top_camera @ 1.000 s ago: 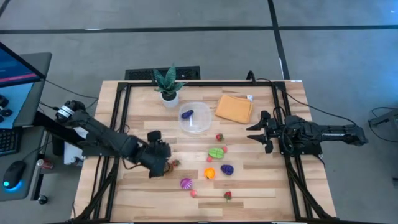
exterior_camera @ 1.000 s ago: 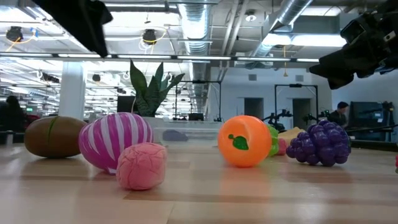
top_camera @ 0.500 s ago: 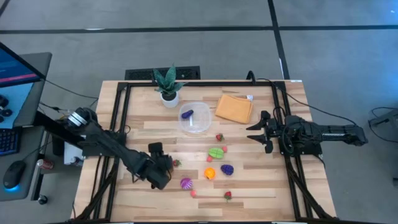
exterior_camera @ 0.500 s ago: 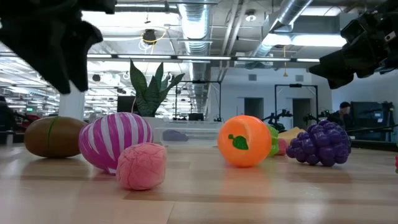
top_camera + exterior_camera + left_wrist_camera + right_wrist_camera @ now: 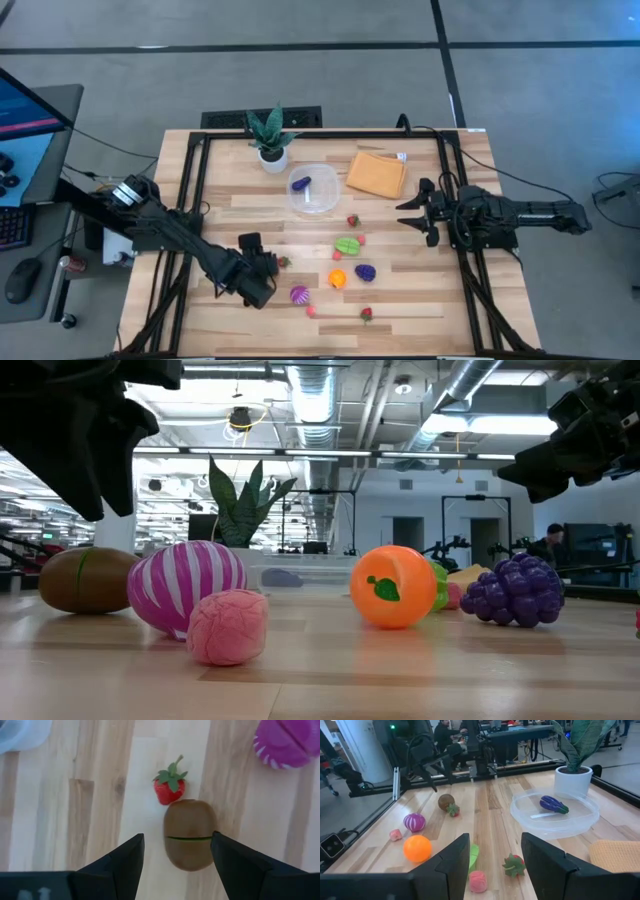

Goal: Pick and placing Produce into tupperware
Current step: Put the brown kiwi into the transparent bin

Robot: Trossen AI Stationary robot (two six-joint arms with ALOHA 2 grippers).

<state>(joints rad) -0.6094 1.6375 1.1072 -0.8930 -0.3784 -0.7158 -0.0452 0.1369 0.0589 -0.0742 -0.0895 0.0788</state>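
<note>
wood: pale plank tabletop [image 5: 400, 300] carries every item
left hand [image 5: 176, 851]: spread wide, low over the front left of the tabletop, one finger [image 5: 120, 857] on each side of the brown kiwi [image 5: 188, 835], not touching it
kiwi: lies on the wood, a strawberry [image 5: 170, 786] touching its far end
striped purple piece [image 5: 299, 294]: just beside the left hand, with a small pink piece [image 5: 227, 626] near it at the front
tub [image 5: 313, 189]: clear, round, toward the back centre, next to the potted plant [image 5: 270, 135]; a purple eggplant [image 5: 553, 804] lies inside
right hand [image 5: 495, 854]: spread wide, held above the right side of the tabletop, well apart from the produce
middle: orange [image 5: 337, 279], grapes [image 5: 365, 272] and a green piece [image 5: 347, 245] lie loose between the two arms
cloth [image 5: 376, 174]: flat orange, just beside the tub
</note>
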